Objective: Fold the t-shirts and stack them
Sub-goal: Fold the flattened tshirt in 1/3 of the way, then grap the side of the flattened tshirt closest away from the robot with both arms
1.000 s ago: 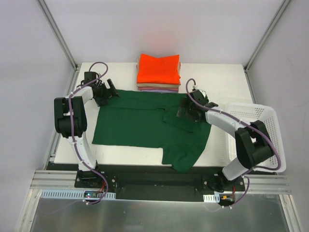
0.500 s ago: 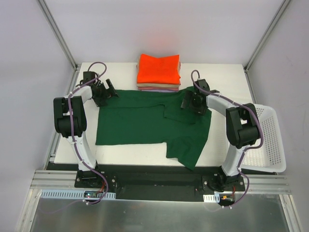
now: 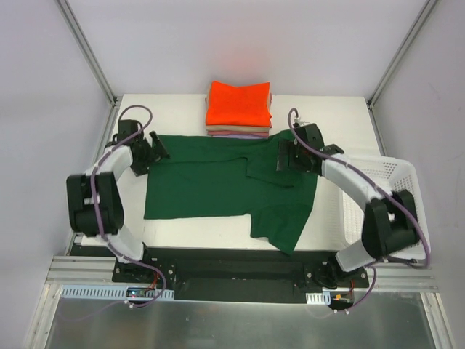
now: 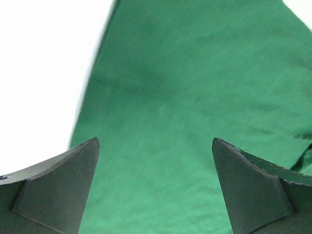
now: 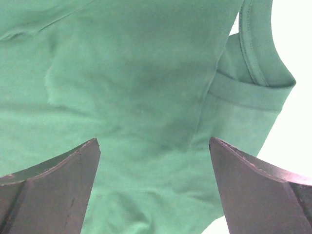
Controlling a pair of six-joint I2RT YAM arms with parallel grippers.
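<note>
The white counter (image 3: pixel 334 116) bears a limp dark green cotton t-shirt (image 3: pixel 203 182); left tool (image 4: pixel 155 141) and right tool (image 5: pixel 153 141) gape wide, best pinching its far corners.

Light comes evenly from above me, so the overhead view is bright and sharp. Around the dark green t-shirt (image 3: pixel 211 182) the white table (image 3: pixel 334 116) is close to blown out; just beyond it the orange t-shirt (image 3: pixel 238 102) glows oversaturated, with a red haze above. Shadows by the green cloth are soft. In both wrist views the table beside it burns pure white, and my left fingers (image 4: pixel 53 190) and right fingers (image 5: pixel 48 190) sit dark and slightly blurred.
</note>
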